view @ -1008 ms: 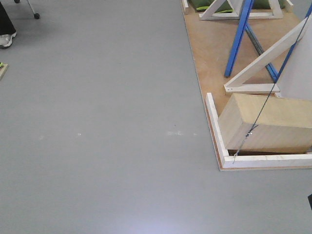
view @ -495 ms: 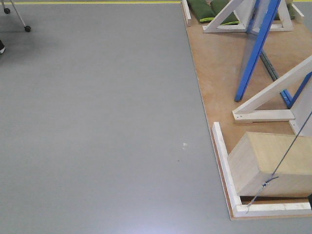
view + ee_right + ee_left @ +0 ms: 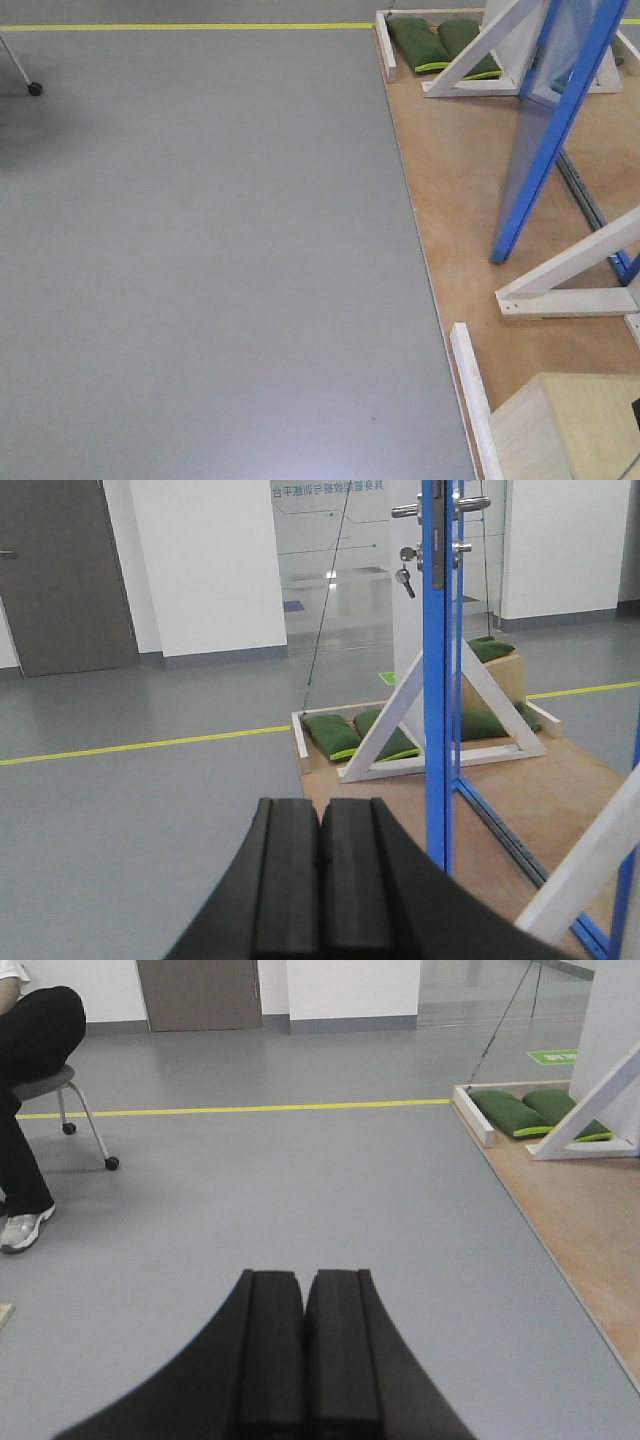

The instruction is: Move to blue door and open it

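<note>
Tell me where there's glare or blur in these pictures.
Front view: pale glare patch on the floor at the bottom edge. Right wrist view: door sharp, reflections in the glass behind it. Left wrist view: evenly lit, no strong glare.

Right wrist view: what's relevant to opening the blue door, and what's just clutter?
Job:
blue door
lever handle
keys hanging below it
right gripper, shut

Lying about:
green sandbags
white triangular brace
grey door
yellow floor line
</note>
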### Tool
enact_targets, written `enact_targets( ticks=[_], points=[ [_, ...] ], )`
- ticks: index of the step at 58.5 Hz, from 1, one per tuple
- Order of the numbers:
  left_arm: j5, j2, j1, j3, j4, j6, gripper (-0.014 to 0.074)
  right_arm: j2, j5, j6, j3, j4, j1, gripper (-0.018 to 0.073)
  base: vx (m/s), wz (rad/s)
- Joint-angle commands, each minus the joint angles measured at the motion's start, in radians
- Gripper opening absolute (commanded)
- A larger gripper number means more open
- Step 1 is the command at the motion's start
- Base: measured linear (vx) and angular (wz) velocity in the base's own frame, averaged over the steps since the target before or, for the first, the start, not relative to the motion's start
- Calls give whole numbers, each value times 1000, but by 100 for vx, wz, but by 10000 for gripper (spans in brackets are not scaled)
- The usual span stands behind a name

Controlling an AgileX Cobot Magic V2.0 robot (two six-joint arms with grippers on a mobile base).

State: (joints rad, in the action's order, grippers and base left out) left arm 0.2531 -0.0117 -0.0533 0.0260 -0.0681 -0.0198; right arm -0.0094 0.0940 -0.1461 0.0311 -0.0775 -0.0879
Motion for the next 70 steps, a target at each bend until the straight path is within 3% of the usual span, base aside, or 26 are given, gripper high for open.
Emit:
enact_targets(
  ticks=[1,70],
  points=[
    [-80,-16,3,-26,3,-7,73,-18,-84,6,0,-5,-5,11,52,3],
    [-81,-16,3,-26,3,-7,73,-17,-83,6,0,-5,5,11,49,1]
  ],
)
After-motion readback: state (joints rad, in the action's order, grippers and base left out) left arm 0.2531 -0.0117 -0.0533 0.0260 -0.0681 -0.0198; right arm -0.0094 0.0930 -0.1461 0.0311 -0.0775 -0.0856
